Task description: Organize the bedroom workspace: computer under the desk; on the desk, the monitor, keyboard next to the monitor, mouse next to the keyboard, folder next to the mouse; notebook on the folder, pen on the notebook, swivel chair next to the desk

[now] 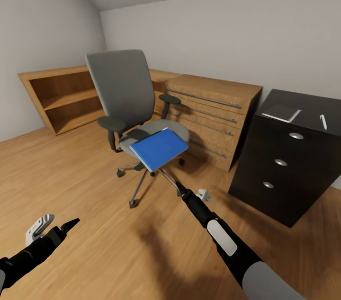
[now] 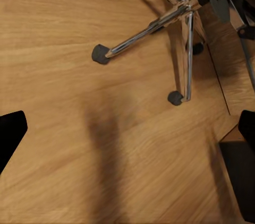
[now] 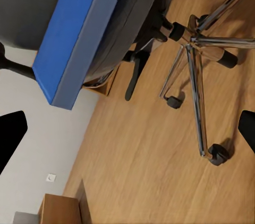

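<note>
Nearest, my left gripper [image 1: 71, 222] hangs low at about 8 o'clock, fingers spread wide over bare plank floor, idle I judge. My right gripper [image 1: 181, 189] reaches toward 12 o'clock, also wide and empty, lined up below the flat bright-blue folder [image 1: 158, 148]. That folder lies on the seat of the grey-upholstered swivel chair [image 1: 124, 87], overhanging its front edge, so the edge is graspable. Farther, at 2 o'clock, the glossy black filing cabinet [image 1: 308, 106] carries the thin grey notebook [image 1: 281, 113] and white pen [image 1: 323, 121].
</note>
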